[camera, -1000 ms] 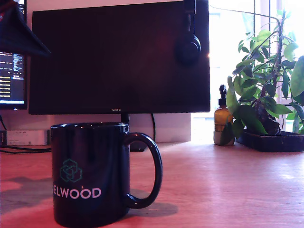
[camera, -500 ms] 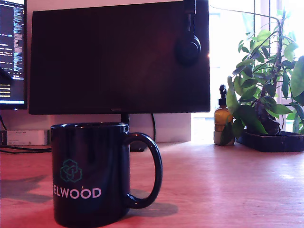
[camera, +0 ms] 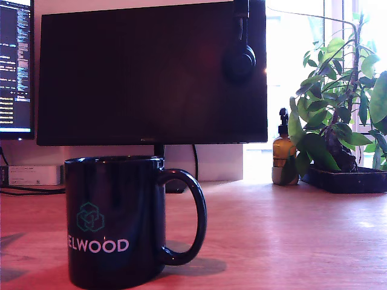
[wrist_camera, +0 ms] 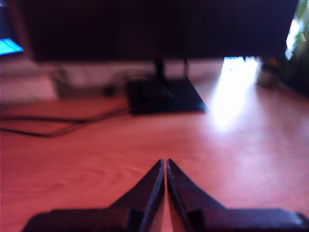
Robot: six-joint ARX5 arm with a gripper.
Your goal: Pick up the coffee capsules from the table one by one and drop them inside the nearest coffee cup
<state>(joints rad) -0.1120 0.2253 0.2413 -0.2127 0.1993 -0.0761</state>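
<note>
The black coffee cup (camera: 115, 220), with its teal cube logo and pale "ELWOOD" lettering, stands upright on the reddish wooden table (camera: 284, 235) at the exterior view's lower left, handle toward that view's right. No coffee capsule shows in either view. The arm is out of the exterior view. In the blurred wrist view my gripper (wrist_camera: 165, 164) is shut, its two dark fingertips pressed together with nothing between them, hovering over bare table (wrist_camera: 96, 159) and pointing toward the monitor's stand. The cup does not appear in the wrist view.
A large dark monitor (camera: 151, 72) with headphones (camera: 239, 57) hung on it stands behind the cup; its black base (wrist_camera: 164, 94) and cables (wrist_camera: 53, 123) lie ahead of the gripper. A second lit screen (camera: 15, 66), a pump bottle (camera: 283, 151) and a potted plant (camera: 341, 115) stand at the back.
The dark arm part at the exterior view's upper left has withdrawn out of view, and its shadow on the table at the left has shrunk. The cup has not moved.
</note>
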